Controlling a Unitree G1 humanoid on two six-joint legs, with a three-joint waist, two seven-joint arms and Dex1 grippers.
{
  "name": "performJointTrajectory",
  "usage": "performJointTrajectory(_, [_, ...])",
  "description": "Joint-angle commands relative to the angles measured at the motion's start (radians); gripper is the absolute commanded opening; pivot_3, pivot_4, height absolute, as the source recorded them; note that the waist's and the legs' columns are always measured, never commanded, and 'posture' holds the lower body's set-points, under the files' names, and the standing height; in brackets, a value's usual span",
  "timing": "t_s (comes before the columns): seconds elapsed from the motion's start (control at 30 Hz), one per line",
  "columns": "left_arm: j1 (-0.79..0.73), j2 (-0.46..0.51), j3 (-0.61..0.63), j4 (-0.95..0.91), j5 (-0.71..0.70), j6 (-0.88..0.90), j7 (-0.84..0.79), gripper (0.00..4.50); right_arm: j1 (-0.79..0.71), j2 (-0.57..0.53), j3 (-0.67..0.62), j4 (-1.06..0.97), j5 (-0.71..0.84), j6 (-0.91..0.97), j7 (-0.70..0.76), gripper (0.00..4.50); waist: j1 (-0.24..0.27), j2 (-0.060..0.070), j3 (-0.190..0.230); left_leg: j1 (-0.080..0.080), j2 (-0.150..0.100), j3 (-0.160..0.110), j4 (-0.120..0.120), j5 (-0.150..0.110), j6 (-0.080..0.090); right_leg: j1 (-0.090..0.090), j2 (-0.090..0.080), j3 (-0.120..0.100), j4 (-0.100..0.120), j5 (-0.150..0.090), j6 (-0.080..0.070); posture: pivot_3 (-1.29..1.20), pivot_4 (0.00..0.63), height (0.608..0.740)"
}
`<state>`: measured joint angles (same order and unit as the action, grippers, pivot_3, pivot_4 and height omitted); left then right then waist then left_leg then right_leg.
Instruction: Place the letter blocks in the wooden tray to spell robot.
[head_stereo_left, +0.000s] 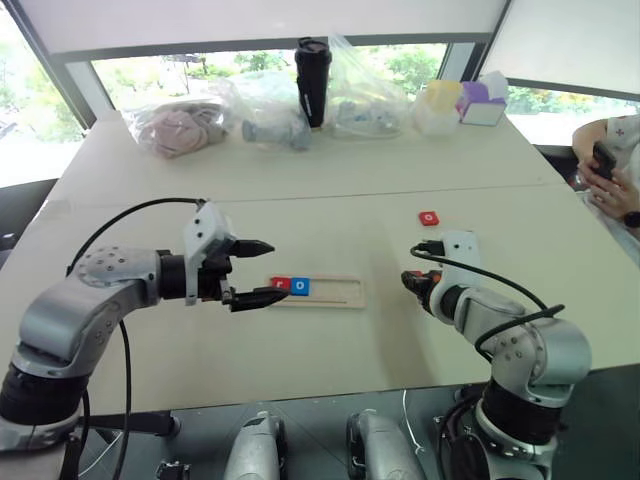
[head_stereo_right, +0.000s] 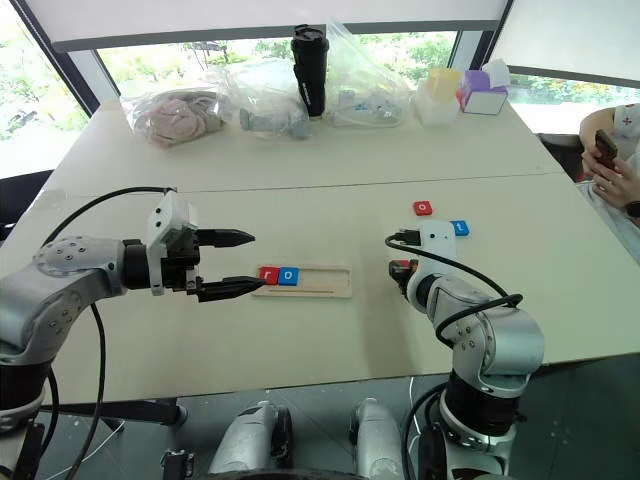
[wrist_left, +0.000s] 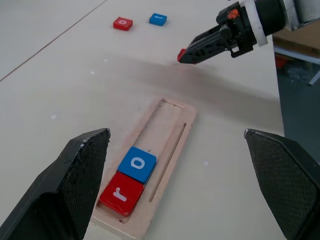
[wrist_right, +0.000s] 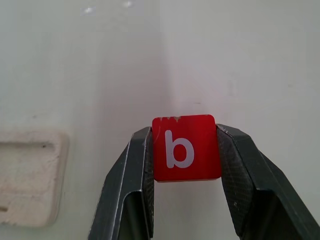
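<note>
Wooden tray (head_stereo_right: 303, 281) lies flat on the desk (head_stereo_right: 300, 190), centre of the head views, long axis running across the frame. Two of its slots are filled at the left end: red "r" block (wrist_left: 121, 193), then blue "o" block (wrist_left: 137, 163) touching it. Spelling runs left to right, so the empty groove to the right of the "o" is presumably where the next letter belongs.

Right hand (wrist_right: 186, 150), right of centre in the head views, is clamped on the red "b" block (wrist_right: 186, 147). One finger presses each side edge, with the letter face left showing toward the wrist camera. Gripping by the edges should let the tile drop flat into the groove. It hangs above the desk, well apart from the tray, which sits at the lower left edge of the right wrist view.

Left hand (head_stereo_right: 232, 263), left of centre, hovers with its fingers spread wide and nothing between them. It is just off the tray's left end, near the "r". It may be waiting there, or be ready to steady the tray; I cannot tell which.

Red "o" block (head_stereo_right: 423, 208) and a blue block (head_stereo_right: 459, 228) lie loose on the desk right of centre, beyond the right hand. The blue block's letter is too small to read.
</note>
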<state>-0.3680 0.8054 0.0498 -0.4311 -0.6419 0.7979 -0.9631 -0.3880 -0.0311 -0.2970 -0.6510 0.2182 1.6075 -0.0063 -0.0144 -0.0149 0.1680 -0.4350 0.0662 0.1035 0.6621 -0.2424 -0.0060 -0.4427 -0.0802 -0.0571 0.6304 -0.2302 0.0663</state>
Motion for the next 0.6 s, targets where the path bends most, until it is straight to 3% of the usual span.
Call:
performJointTrajectory(0.03, [-0.019, 0.013, -0.004, 0.004, 0.002, -0.025, -0.021, 4.50, 0.025, 0.043, 0.031, -0.076, -0.016, 0.007, -0.046, 1.20, 0.000, 0.000, 0.000, 0.000, 0.000, 0.000, 0.000, 0.000, 0.000, 0.000, 0.000, 0.000, 0.000, 0.000, 0.000, 0.00, 0.150, 0.740])
performJointTrajectory(0.33, [-0.030, 0.010, -0.024, 0.024, 0.016, -0.043, -0.035, 4.50, 0.078, 0.046, 0.075, -0.093, -0.025, 0.007, -0.073, 1.20, -0.003, 0.000, 0.000, -0.001, 0.000, 0.000, 0.000, 0.000, 0.000, 0.000, 0.000, 0.000, 0.000, 0.000, 0.000, 0.00, 0.150, 0.740])
performJointTrajectory(0.53, [-0.022, 0.012, -0.021, 0.029, 0.019, -0.044, -0.039, 4.50, 0.065, 0.037, 0.086, -0.097, -0.008, 0.007, -0.060, 4.30, -0.003, 0.000, 0.000, -0.001, 0.000, 0.000, 0.000, 0.000, 0.000, 0.000, 0.000, 0.000, 0.000, 0.000, 0.000, 0.00, 0.150, 0.740])
performJointTrajectory(0.6, [-0.019, 0.013, -0.021, 0.032, 0.020, -0.045, -0.043, 4.50, 0.044, 0.021, 0.083, -0.108, 0.008, 0.007, -0.047, 4.41, -0.003, 0.000, 0.000, -0.001, 0.000, 0.000, 0.000, 0.000, 0.000, 0.000, 0.000, 0.000, 0.000, 0.000, 0.000, 0.00, 0.150, 0.740])
